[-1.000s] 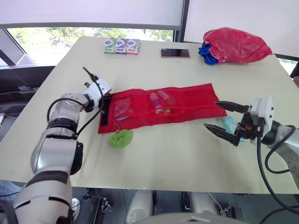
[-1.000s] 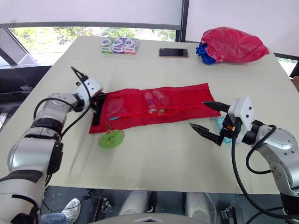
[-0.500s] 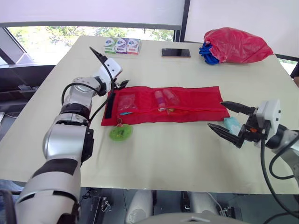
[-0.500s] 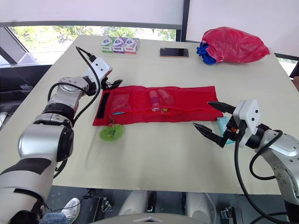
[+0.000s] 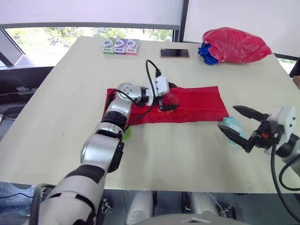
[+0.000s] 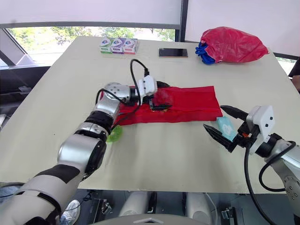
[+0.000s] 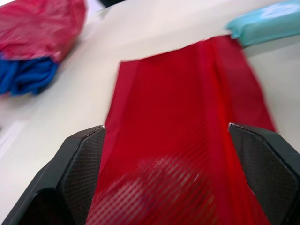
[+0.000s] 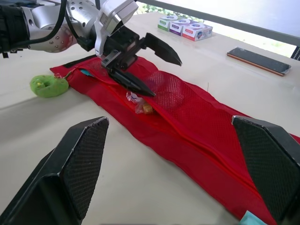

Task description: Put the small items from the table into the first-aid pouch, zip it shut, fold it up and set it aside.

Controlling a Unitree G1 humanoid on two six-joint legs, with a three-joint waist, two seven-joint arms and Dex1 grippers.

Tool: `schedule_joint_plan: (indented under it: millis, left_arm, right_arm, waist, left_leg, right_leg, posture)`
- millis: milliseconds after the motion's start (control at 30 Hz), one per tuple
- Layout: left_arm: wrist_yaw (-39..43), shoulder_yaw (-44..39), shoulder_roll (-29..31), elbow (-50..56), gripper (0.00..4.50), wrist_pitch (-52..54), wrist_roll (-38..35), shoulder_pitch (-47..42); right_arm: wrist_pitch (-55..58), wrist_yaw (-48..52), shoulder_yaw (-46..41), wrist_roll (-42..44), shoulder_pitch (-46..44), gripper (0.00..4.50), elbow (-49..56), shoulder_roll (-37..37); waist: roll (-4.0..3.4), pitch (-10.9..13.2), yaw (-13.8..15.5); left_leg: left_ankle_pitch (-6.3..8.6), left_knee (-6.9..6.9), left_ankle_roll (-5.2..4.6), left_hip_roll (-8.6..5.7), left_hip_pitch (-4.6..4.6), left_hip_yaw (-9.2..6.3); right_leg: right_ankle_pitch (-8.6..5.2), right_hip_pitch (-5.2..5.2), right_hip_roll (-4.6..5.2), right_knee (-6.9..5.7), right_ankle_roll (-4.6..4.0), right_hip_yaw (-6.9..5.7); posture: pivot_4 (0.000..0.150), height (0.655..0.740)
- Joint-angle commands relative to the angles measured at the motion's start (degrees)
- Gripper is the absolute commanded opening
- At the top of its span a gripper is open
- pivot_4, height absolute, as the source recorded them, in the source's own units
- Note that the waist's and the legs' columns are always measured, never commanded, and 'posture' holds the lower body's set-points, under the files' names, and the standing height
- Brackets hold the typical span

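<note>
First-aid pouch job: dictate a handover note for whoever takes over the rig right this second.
Left gripper: fingers open, holding nothing, over the middle of the red pouch.
Right gripper: fingers open, empty, hovering by the teal packet, which lies on the table off the pouch's right end.
Green ring-shaped item: on the table beside the pouch's left end.
Done: a few small items show under the pouch's mesh; wrapped pieces sit at the zip line.
Left: pack the packet, zip, fold, set aside. The pouch lies flat and unfolded.
</note>
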State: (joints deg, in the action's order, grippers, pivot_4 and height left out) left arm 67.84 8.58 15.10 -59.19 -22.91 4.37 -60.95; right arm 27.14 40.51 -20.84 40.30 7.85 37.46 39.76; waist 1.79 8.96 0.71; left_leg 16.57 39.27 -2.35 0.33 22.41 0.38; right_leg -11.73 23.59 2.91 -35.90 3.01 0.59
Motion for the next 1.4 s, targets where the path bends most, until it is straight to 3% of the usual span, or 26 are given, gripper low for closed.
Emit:
schedule_joint_plan:
  millis: [33,267,300,367,600,633,800,1200,1400]
  left_arm:
    - [0.72,2.74,-1.36,1.74,4.45,0.27,1.55,-0.12]
    - [-2.95,6.91,-2.22,-1.13,4.45,-1.13,6.29,-1.44]
    - [-3.62,6.71,-2.75,-1.80,4.22,-0.99,6.23,-1.76]
    - [-4.55,6.33,-3.46,-2.92,3.72,-0.77,5.99,-2.29]
    - [-3.15,5.69,-2.76,-1.60,0.29,-0.77,5.16,-0.82]
    - [-2.73,5.64,-2.23,-0.92,0.06,-0.74,5.05,-0.18]
    - [0.80,5.28,1.80,7.72,0.06,1.93,3.04,5.10]
    - [3.20,2.98,14.57,42.74,0.06,21.91,-3.79,23.63]
    - [1.00,1.80,17.49,47.29,0.06,27.20,-4.82,25.21]
  right_arm:
    - [0.10,-1.30,-2.47,0.75,0.28,4.50,2.68,0.70]
    - [0.32,-2.40,-4.47,1.43,1.36,4.50,3.51,1.17]
    - [0.31,-2.41,-4.70,1.45,1.45,4.50,3.49,1.21]
    - [0.23,-2.35,-4.89,1.33,1.55,4.50,3.28,1.28]
    - [-1.52,0.76,-7.84,1.41,5.83,4.50,2.99,1.32]
    - [-1.68,1.39,-8.49,1.77,6.56,4.50,3.06,1.29]
    - [-2.25,2.94,-10.43,2.54,8.91,4.50,3.54,1.07]
    - [-2.05,4.62,-11.41,5.99,10.05,4.50,4.07,0.97]
    - [-1.81,8.13,-16.08,8.98,13.85,4.50,3.90,1.90]
  waist:
    - [0.00,0.00,0.04]
    - [0.00,0.00,0.09]
    - [0.00,0.00,0.09]
    - [0.00,0.00,0.13]
    - [-0.01,0.00,0.11]
    - [-0.01,0.00,0.11]
    - [-0.10,-0.04,-0.28]
    - [-0.17,-0.07,-0.26]
    - [-0.19,-0.08,0.19]
  left_leg:
    - [0.00,0.00,0.00,0.00,0.00,-0.06]
    - [0.00,0.00,-0.01,-0.03,0.03,-0.24]
    - [0.00,0.01,-0.01,-0.03,0.03,-0.25]
    - [0.00,0.01,-0.01,-0.03,0.04,-0.27]
    - [0.00,0.03,-0.01,-0.06,0.11,-0.37]
    - [0.00,0.03,-0.01,-0.05,0.11,-0.38]
    - [0.00,0.02,-0.01,0.03,0.03,-0.34]
    - [0.00,0.01,0.00,0.16,-0.01,-0.32]
    - [0.00,0.03,0.00,0.13,0.01,-0.38]
  right_leg:
    - [0.00,0.00,0.00,0.00,0.00,0.00]
    - [0.00,0.00,-0.02,0.01,0.00,0.01]
    - [0.00,-0.01,-0.02,0.01,0.00,0.01]
    - [0.00,-0.01,-0.02,0.01,0.00,0.01]
    - [0.00,-0.01,-0.03,0.02,0.00,-0.02]
    - [0.00,-0.01,-0.03,0.02,0.00,-0.03]
    - [0.00,-0.02,-0.07,0.00,0.00,0.04]
    - [-0.01,-0.02,-0.06,-0.03,-0.02,0.10]
    - [-0.01,-0.04,-0.07,-0.02,-0.01,0.10]
  posture:
    - [0.150,0.7400]
    - [0.150,0.7400]
    - [0.150,0.7400]
    - [0.150,0.7400]
    - [0.150,0.7400]
    - [0.150,0.7400]
    - [0.150,0.7400]
    - [0.150,0.7400]
    - [0.150,0.7400]
